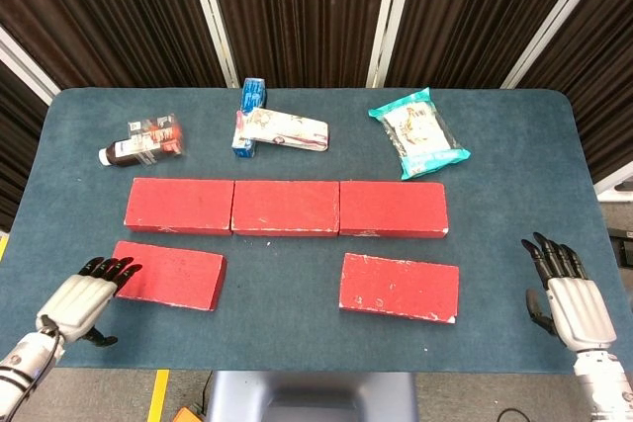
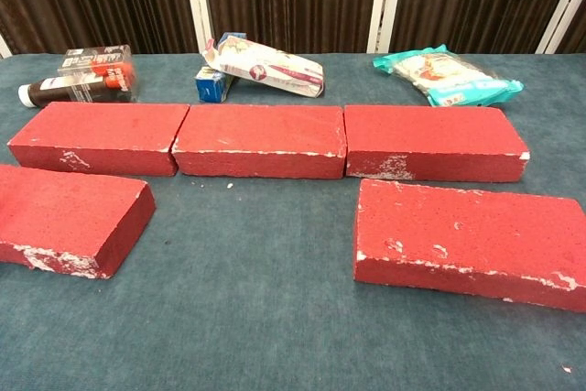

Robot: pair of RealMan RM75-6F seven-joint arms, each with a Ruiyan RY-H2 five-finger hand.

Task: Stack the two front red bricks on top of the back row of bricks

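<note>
Back row [image 1: 286, 208]: three red bricks end to end, mid table [image 1: 297, 353]. Front-left brick [image 1: 164, 275] and front-right brick [image 1: 399, 287] flat, wide gap btwn. Left hand [image 1: 83, 300] at the front-left brick's left end, fingers apart, empty; contact unclear. Right hand [image 1: 567, 294] near the right edge, fingers apart, empty.
</note>
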